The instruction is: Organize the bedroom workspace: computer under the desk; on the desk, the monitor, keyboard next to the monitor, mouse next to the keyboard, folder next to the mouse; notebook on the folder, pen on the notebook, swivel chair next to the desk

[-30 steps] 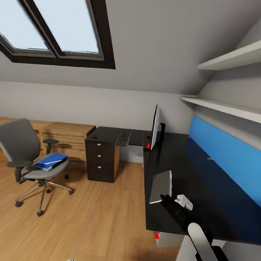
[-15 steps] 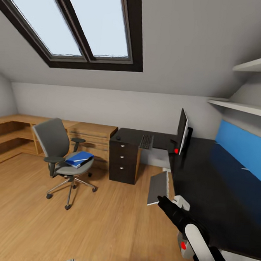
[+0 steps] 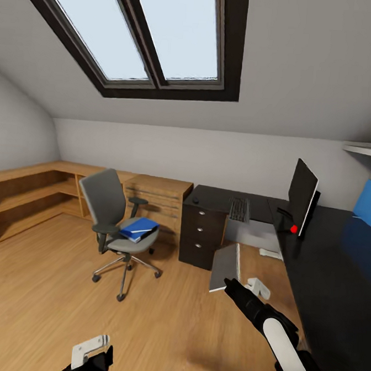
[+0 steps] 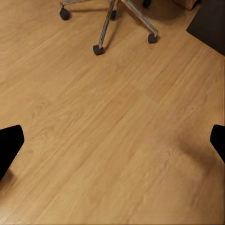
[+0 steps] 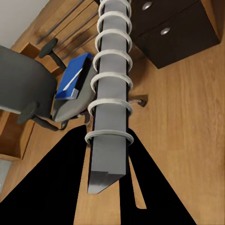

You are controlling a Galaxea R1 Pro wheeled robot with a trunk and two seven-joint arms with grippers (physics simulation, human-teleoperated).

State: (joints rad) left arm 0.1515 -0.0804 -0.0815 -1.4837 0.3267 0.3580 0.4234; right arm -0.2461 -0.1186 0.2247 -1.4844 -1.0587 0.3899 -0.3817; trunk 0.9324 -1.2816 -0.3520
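right gripper [image 5: 108, 180]: pinching the thin grey spiral notebook [image 3: 226, 266]
left gripper [image 4: 112, 145]: fingers spread wide
thick blue folder [image 3: 139, 228]: on the grey swivel chair [image 3: 116, 219], far left

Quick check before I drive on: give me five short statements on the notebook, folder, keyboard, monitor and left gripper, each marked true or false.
1. The right gripper is shut on the notebook. True.
2. The folder lies on the desk. False: it lies on the seat of the swivel chair.
3. The keyboard lies on the desk. True.
4. The monitor stands on the floor. False: it stands upright on the desk.
5. The left gripper holds the pen. False: its fingers are apart over the bare wooden floor, with nothing between them.
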